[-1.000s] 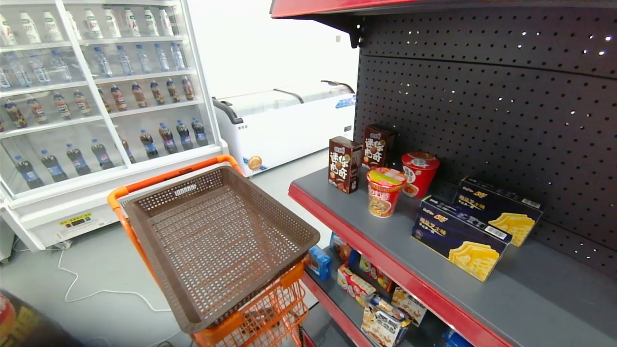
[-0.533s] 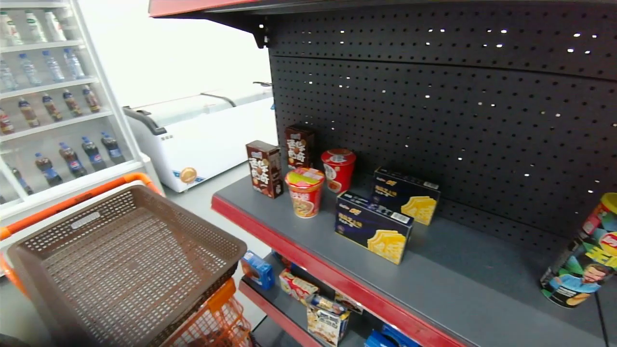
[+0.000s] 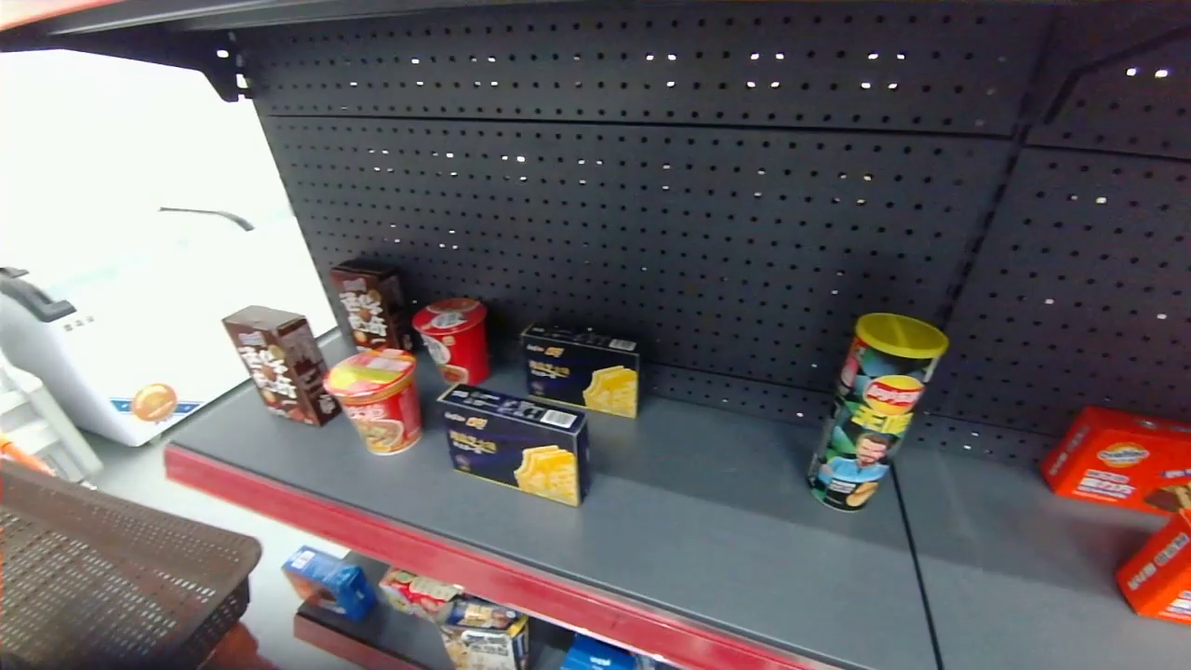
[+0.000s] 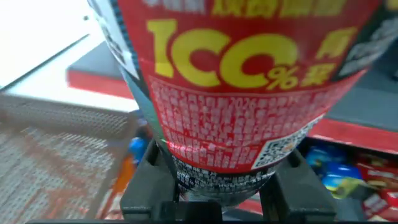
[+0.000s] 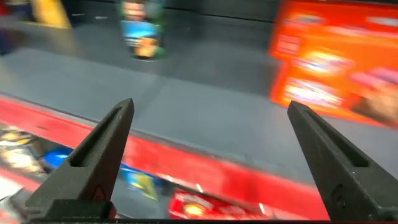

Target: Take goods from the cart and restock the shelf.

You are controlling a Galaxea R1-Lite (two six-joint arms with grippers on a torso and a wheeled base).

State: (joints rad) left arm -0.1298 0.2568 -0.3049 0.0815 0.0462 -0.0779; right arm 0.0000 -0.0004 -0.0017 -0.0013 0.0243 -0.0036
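Shelf (image 3: 707, 502) partly stocked: orange boxes (image 3: 1107, 461) at right end, blue boxes (image 3: 516, 442) and noodle cups (image 3: 377, 400) at left, chip tube (image 3: 875, 409) mid. Cart basket (image 3: 121, 568) off the left front corner. My left end effector (image 4: 221, 186) grips a red can (image 4: 242, 81), not shelved yet. Right end effector (image 5: 210, 107) wide, carrying nothing. Judging: at least this one placement left.

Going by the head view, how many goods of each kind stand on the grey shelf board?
Brown boxes: 2
Noodle cups: 2
Dark blue boxes: 2
Chip can: 1
Orange boxes: 2
Total: 9
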